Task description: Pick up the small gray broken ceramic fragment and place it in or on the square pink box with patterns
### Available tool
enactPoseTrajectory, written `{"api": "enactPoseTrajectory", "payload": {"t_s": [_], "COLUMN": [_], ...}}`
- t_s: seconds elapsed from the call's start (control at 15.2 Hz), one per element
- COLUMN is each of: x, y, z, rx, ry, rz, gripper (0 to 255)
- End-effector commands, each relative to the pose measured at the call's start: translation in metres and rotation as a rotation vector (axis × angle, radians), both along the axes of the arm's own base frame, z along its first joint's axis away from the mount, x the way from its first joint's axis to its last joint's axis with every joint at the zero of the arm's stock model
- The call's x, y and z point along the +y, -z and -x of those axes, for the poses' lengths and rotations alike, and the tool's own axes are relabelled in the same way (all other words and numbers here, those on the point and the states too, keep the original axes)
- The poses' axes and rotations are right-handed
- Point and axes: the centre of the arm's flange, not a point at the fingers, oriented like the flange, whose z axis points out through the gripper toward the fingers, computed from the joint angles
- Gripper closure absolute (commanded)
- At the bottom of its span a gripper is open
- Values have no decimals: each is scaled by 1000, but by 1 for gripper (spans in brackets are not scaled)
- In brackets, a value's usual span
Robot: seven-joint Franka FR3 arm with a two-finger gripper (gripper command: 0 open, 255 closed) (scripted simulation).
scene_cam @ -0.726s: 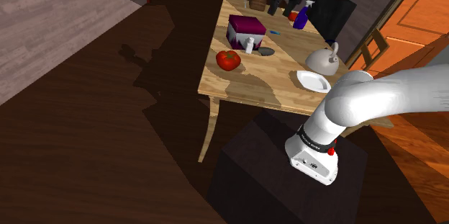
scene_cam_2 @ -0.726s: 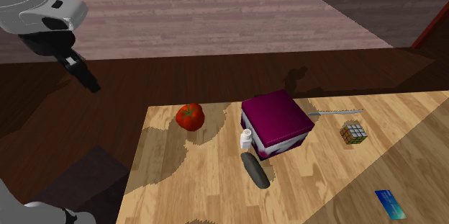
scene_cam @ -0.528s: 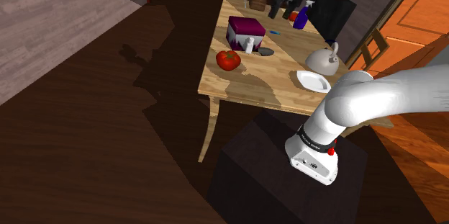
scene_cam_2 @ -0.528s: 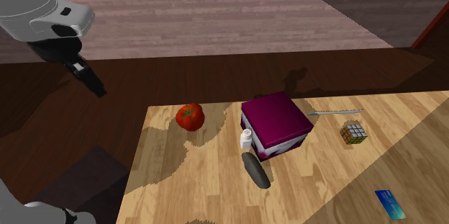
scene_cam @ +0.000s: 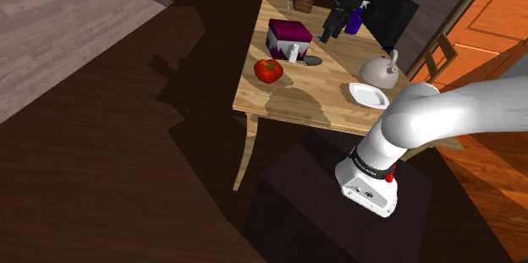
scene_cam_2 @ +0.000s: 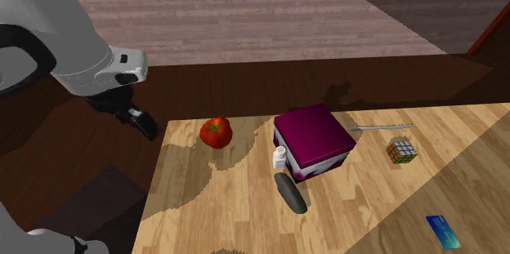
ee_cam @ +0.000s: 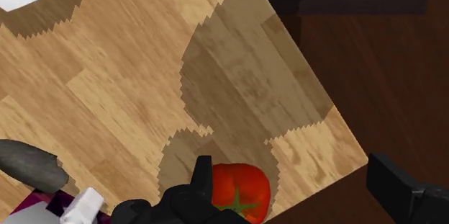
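Wooden table point(scene_cam_2: 237, 224) under a white arm point(scene_cam_2: 69, 44), seen from the second exterior view. The square magenta box point(scene_cam_2: 315, 134) stands at 3 o'clock from a red tomato point(scene_cam_2: 216, 131). The black gripper point(scene_cam_2: 140, 122) hangs at the tomato's 9 o'clock, by the table's edge, its fingers spread wide and holding nothing. The dark gray fragment point(scene_cam_2: 290, 193) lies on the tabletop just beside the box, at its 7 o'clock. A small white shaker point(scene_cam_2: 280, 158) stands at the fragment's 12 o'clock.
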Motion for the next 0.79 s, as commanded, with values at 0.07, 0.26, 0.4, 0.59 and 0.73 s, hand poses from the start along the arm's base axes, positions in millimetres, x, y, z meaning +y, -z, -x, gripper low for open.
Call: {"api": "enactPoseTrajectory", "payload": {"t_s": [0.07, 0.26, 0.4, 0.59, 0.73], "x": [-26, -53, -70, -97, -115], "y": [24, 48, 64, 87, 102], "z": [-4, -11, -16, -26, -33], "rx": [-3, -4, -6, -8, -9], "ry": [-71, -138, -183, -250, -294], "rz": [32, 63, 83, 113, 134], "gripper": [0, 0, 0, 0, 0]}}
